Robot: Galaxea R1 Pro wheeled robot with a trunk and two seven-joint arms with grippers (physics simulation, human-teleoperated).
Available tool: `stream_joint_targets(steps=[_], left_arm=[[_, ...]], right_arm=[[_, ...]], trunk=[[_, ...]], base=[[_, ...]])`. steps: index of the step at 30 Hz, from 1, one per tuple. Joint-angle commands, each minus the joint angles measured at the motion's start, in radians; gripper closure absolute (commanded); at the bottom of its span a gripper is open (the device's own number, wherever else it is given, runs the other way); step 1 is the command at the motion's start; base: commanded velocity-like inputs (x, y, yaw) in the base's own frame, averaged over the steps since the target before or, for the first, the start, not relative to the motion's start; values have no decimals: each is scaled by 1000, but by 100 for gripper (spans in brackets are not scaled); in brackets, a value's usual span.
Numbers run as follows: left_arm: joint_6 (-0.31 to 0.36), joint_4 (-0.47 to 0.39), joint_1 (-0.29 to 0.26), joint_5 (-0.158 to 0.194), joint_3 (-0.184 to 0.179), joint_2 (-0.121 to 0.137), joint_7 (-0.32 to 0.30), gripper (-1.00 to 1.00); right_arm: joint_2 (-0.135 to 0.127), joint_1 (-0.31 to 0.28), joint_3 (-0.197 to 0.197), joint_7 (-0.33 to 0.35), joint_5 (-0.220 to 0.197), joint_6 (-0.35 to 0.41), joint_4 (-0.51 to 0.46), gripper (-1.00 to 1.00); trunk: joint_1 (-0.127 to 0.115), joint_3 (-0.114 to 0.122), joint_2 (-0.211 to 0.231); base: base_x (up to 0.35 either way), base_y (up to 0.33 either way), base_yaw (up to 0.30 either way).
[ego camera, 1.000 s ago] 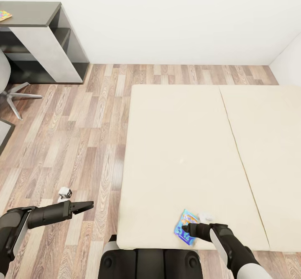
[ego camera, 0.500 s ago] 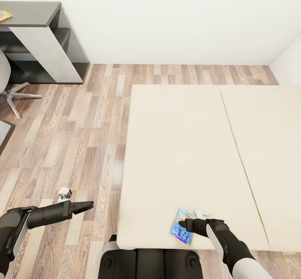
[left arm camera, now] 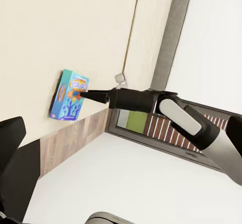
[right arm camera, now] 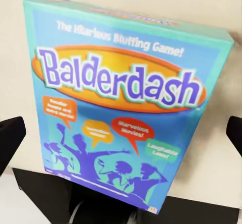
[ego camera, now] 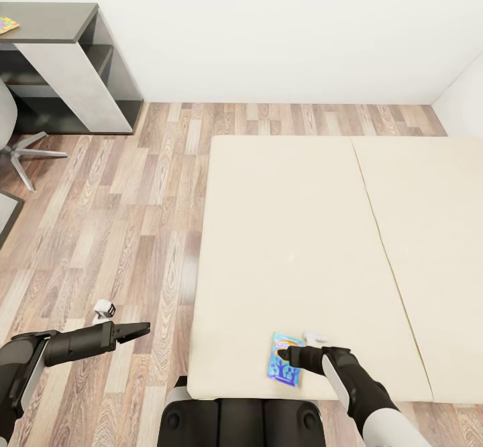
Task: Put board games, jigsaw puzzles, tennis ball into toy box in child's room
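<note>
Wood-plank floor surrounds the bed, two smooth beige mattress sections with bare room across them. A flat light blue board game lies by the bed's near edge, the right gripper over it, jaws spread wide, gripping nothing. The left gripper hangs above floor beside the bed, its opening unclear.

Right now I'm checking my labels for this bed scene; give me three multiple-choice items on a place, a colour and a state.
1. Where does the board game lie?
A. on the floor
B. near the bed's front edge
C. on the desk

2. What colour is the logo oval on the box?
A. orange
B. black
C. white

3. How is the right gripper?
A. shut on the box
B. open, fingers either side of the box
C. holding a ball

Key: B, it rests on the mattress edge; A, the right wrist view shows it; B, finger tips show apart.
</note>
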Motion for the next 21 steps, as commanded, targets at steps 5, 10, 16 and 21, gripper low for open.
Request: stream_joint_targets(steps=[5,10,16,21], left_arm=[[11,0,-1,0,0,1,-4,-100],[11,0,0,1,0,1,-4,-100],[11,0,0,1,0,0,-4,-100],[11,0,0,1,0,0,-4,-100]], right_arm=[[3,-2,0,-2,-9,7,-1,-100],[2,-2,1,-3,-9,6,5,-100],[2,-2,2,-6,-9,6,7,-100],[2,-2,2,-9,-9,11,7,-100]], trunk=[[1,-1,-1],[1,-1,-1],[1,-1,-1],[1,-1,-1]], base=[[0,0,0],[0,0,0],[0,0,0],[0,0,0]])
